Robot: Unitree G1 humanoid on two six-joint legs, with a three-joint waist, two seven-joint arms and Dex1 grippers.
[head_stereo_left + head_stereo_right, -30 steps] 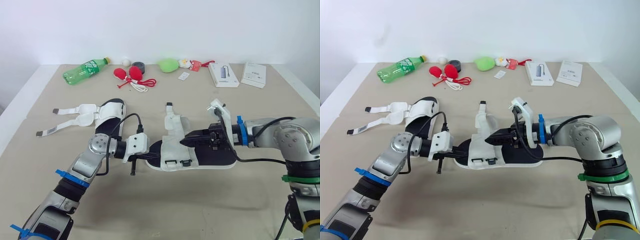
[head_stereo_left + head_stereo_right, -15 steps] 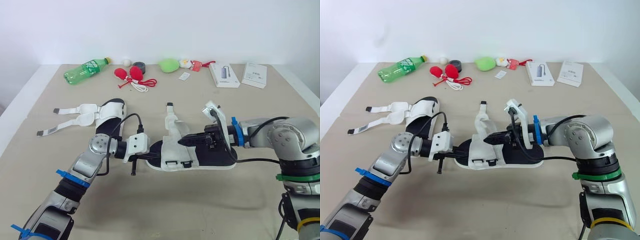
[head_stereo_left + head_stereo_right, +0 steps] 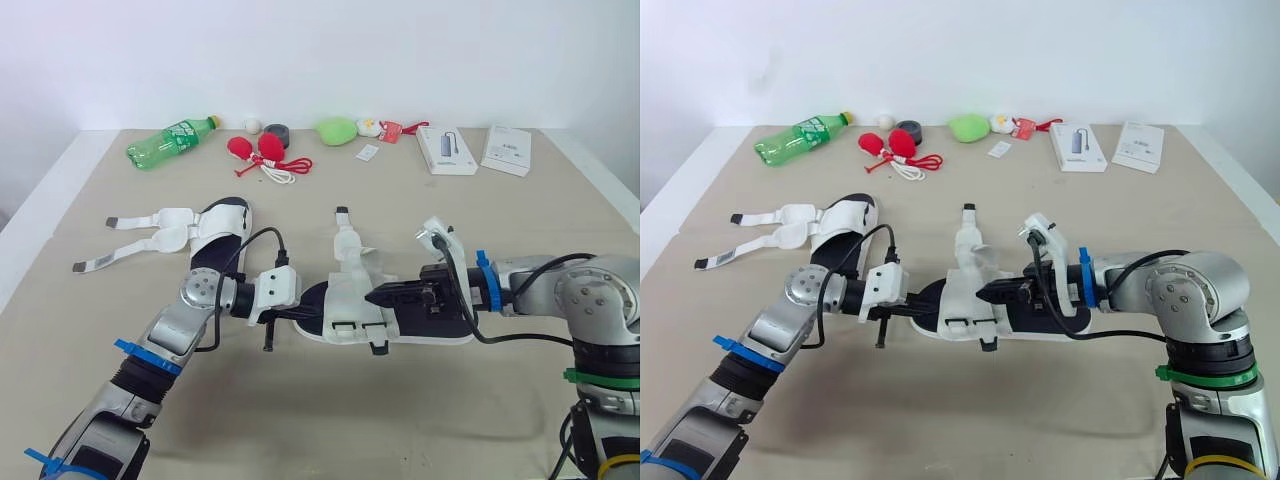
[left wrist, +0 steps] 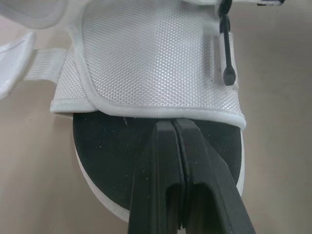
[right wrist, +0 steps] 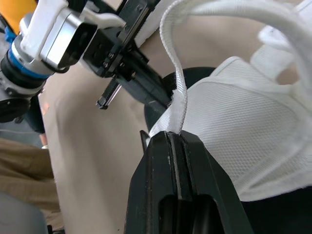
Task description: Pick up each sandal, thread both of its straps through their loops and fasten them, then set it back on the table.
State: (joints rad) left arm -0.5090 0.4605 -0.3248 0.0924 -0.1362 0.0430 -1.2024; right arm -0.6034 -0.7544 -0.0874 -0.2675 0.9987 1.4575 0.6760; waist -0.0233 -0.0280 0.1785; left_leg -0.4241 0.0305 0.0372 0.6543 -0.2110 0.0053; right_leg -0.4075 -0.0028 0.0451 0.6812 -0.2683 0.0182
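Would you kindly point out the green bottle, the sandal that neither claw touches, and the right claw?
green bottle [image 3: 176,135]: left eye view, on its label.
untouched sandal [image 3: 211,223]: left eye view, on its white upper.
right claw [image 5: 171,138]: right wrist view, midway between its fingertips, shut on the strap [image 5: 178,92].

Two sandals; one green bottle; two white boxes.

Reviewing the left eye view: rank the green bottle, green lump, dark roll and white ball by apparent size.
1. green bottle
2. green lump
3. dark roll
4. white ball
All sit about equally far away, so nearness hardly skews this.
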